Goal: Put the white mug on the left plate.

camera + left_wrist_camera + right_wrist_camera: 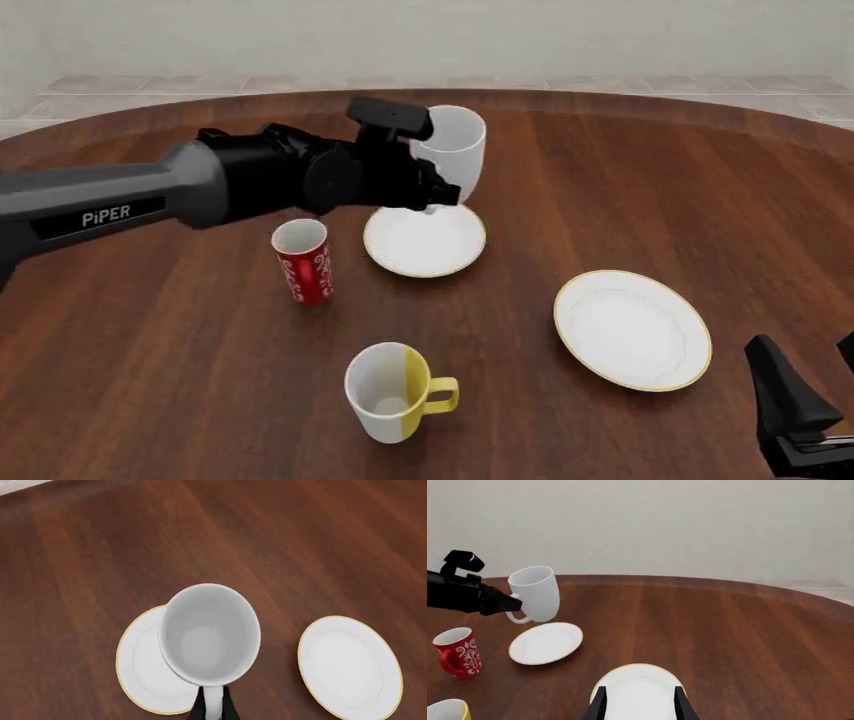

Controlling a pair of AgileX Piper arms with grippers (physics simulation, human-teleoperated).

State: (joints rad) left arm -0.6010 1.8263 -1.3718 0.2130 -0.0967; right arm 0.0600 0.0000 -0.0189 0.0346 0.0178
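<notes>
Dark wood table (667,190), round, with pale wall and tiled floor beyond. Left gripper (434,192) pinches the handle of the white mug (451,150), fingers closed on it; mug held in the air, upright with a slight tilt, off the table. Directly under the mug, toward 6 o'clock in front view, sits the left plate (424,240); right wrist view shows a visible gap between mug base and plate. Red patterned cup (303,261) stands at 9 o'clock of that plate, close by. Yellow-and-white mug (390,392) is at 6 o'clock, well apart. Wider plate (631,329) lies at 4 o'clock. Right gripper (639,704) hovers near the wider plate, fingers spread apart, holding nothing.
</notes>
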